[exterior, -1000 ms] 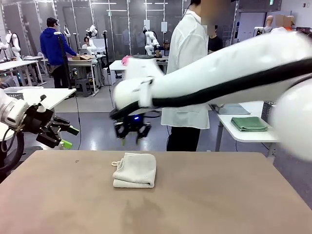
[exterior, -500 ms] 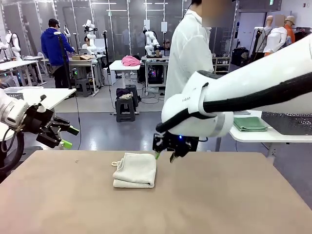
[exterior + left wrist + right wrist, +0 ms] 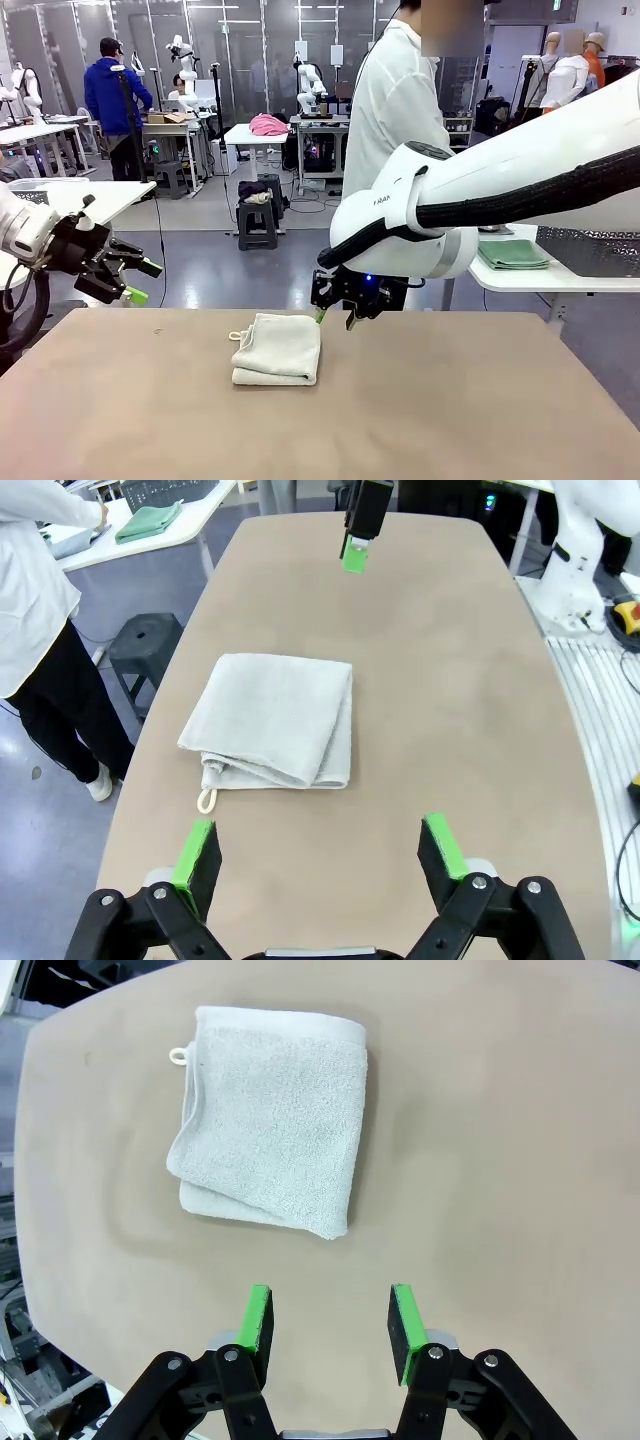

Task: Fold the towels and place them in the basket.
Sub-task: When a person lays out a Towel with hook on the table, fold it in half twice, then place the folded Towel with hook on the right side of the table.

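An off-white towel (image 3: 277, 348) lies folded on the brown table, its corner loop (image 3: 206, 800) pointing toward the left arm. My right gripper (image 3: 335, 317) hovers low by the towel's far right corner. In its own wrist view the right gripper (image 3: 332, 1325) stands open and empty, with the towel (image 3: 270, 1120) ahead of the pads. My left gripper (image 3: 140, 281) hangs off the table's left edge; the left gripper (image 3: 320, 855) is wide open and faces the towel (image 3: 275, 720). A green folded towel (image 3: 511, 253) rests on a side table. Whether the mesh container (image 3: 592, 252) beside it is the basket, I cannot tell.
A person in a white coat (image 3: 395, 130) stands just beyond the table's far edge, behind my right arm. A black stool (image 3: 145, 645) stands next to that edge. Bare tabletop (image 3: 420, 410) spreads in front of and to the right of the towel.
My right arm swung from above the towel's far left side over to its far right corner and sank lower, then held. The left arm and the towel stayed put.
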Robot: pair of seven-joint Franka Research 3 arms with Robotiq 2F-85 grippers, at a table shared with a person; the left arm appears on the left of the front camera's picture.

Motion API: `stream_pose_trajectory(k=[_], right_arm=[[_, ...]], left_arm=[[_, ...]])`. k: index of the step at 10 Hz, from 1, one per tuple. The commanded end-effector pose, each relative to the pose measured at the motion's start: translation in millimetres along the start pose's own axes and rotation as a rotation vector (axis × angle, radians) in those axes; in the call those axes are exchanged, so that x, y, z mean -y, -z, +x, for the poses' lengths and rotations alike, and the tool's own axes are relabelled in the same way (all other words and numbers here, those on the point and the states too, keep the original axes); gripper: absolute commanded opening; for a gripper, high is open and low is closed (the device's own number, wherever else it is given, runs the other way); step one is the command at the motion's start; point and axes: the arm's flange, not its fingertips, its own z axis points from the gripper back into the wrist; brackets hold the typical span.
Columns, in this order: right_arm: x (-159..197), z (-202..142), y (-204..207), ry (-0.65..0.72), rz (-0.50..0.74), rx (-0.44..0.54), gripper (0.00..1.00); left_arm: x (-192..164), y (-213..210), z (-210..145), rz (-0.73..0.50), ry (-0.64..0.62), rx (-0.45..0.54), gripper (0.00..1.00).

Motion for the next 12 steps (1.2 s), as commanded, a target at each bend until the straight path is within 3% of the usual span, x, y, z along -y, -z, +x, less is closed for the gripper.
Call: stream_pose_trajectory(k=[1,7,12], right_arm=[[1,3,2,-0.004,-0.012,-0.007,0.59],[0,0,1,0.001,-0.001,-0.004,0.59],[15,20,54,0.049,0.004,-0.024,0.59]], left_arm=[[1,-1,1,0.000,0.003,0.000,1.00],[1,-1,1,0.000,0.003,0.000,1.00],[1,-1,1,0.000,0.003,0.000,1.00]])
